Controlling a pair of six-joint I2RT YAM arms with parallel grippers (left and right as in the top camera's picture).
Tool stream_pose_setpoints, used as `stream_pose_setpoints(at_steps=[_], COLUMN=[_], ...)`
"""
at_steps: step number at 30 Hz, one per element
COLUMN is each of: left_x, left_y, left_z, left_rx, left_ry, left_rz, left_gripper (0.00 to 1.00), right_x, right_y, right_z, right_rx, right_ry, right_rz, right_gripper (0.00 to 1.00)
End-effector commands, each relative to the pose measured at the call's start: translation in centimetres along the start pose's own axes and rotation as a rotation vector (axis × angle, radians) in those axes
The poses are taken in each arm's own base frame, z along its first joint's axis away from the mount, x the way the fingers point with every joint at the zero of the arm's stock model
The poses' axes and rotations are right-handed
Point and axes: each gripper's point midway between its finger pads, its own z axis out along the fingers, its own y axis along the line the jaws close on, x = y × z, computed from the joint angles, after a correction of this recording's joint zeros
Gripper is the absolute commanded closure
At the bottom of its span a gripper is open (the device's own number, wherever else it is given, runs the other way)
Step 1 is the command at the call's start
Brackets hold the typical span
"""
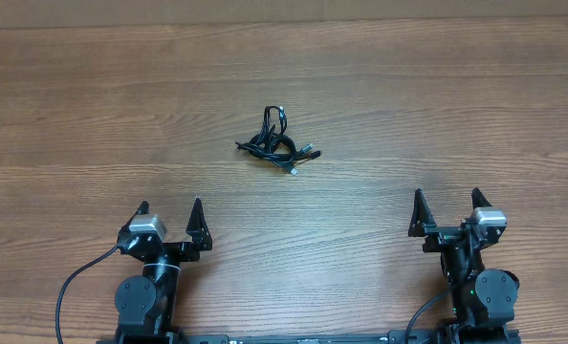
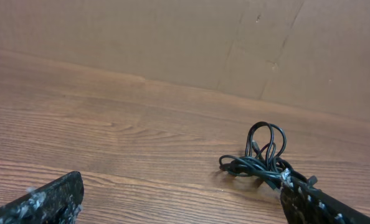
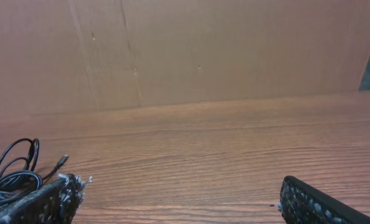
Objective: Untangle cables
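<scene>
- The cables (image 1: 279, 143) lie bunched at frame centre on the bench (image 1: 475, 96).
- Left claw (image 1: 169, 204) and right claw (image 1: 447, 196) stand released, at the bottom.
- Probably the start: next, reach and pinch one loop.

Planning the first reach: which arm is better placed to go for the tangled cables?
Left, probably. The cables lie nearer the left gripper than the right gripper; both are open and empty.

Robotics lab bench, by the look of it. A left arm (image 1: 145, 287) and a right arm (image 1: 480, 291) are sitting at the near edge of a wood-grain table (image 1: 380, 86). Plain brown board panels (image 2: 141, 37) are backing it.
</scene>
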Motion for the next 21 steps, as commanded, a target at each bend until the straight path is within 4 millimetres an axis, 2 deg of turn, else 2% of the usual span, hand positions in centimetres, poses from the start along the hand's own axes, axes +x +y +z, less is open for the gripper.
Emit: stream_pose_setpoints(at_steps=[1,9,21], left_x=[-0.06,-0.07,-0.59], left_y=[0.0,0.0,-0.18], left_z=[-0.03,-0.03,-0.15], left_rx=[0.004,0.003,0.008], left_ry=[-0.007,-0.008,-0.015], left_rz=[0.011,0.087,0.085], left_gripper=[0.0,0.0,0.0], right_x=[0.08,0.08,0.08], right_y=[-0.17,-0.17,-0.17], right_z=[0.0,0.0,0.0], right_rx=[0.008,0.008,0.008], right_ry=[-0.008,-0.008,-0.008], right_rz=[-0.004,-0.004,-0.004], right_gripper=[0.0,0.0,0.0])
